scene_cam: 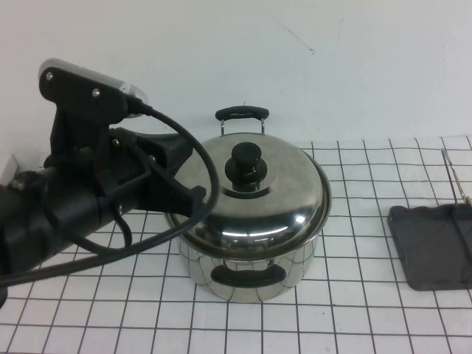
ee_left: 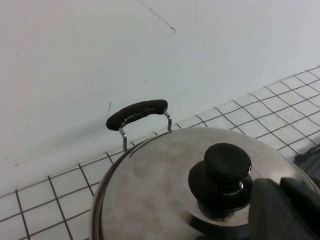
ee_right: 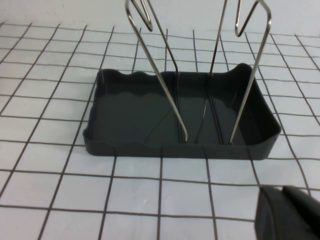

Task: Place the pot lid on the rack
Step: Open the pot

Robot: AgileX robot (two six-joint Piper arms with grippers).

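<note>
The closed left hand (scene_cam: 198, 193) nears the lid (scene_cam: 254, 195) at nine o'clock for the knob (scene_cam: 247, 166); the closed right hand (ee_right: 290, 215) waits beside the rack (ee_right: 182, 117).

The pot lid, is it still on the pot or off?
On: the pot lid sits on the pot, knob up; the rack holds nothing.

In front of me a plain white wall (scene_cam: 332, 66) rises straight from the back edge of the counter (scene_cam: 369, 324). A thin dark scratch (scene_cam: 299, 38) marks the wall high up. The counter is white, ruled with thin black lines into squares. Light is even and soft, without hard shadows.
</note>
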